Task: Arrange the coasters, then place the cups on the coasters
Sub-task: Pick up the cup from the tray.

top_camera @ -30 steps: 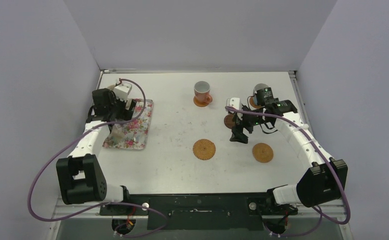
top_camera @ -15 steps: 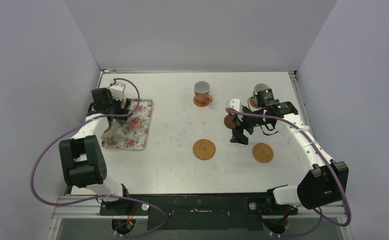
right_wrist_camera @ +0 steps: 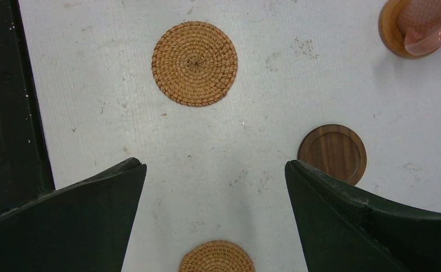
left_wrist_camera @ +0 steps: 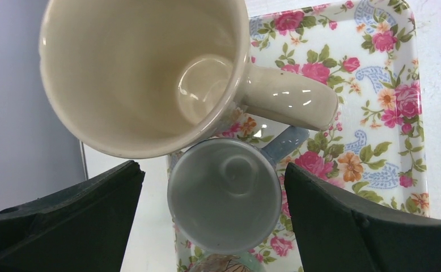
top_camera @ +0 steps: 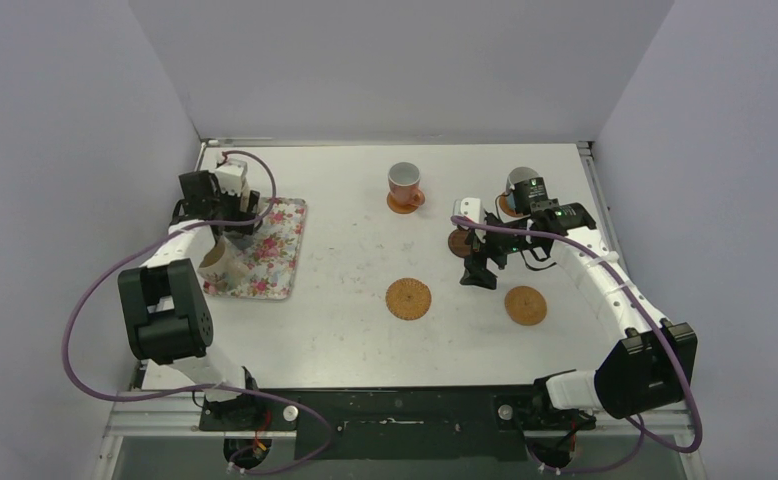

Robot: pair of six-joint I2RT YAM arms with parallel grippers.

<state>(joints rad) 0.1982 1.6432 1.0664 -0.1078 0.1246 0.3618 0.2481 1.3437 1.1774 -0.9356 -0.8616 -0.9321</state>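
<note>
Tray [left_wrist_camera: 377,113] holds cream cup [left_wrist_camera: 139,73], smaller grey-blue cup [left_wrist_camera: 224,195], both empty; left jaws, right jaws wide apart, gripping nothing.

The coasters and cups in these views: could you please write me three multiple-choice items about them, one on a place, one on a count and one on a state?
1. Where does the pink cup stand?
A. inside another cup
B. in a gripper
C. on a coaster
2. How many coasters in the right wrist view bear no cup?
A. three
B. one
C. five
3. How is the right gripper?
A. shut on a cup
B. open, holding nothing
C. shut on a coaster

Key:
1 C, the orange coaster shows under it.
2 A, two woven coasters and the dark coaster lie bare.
3 B, its jaws stand wide with nothing between them.
</note>
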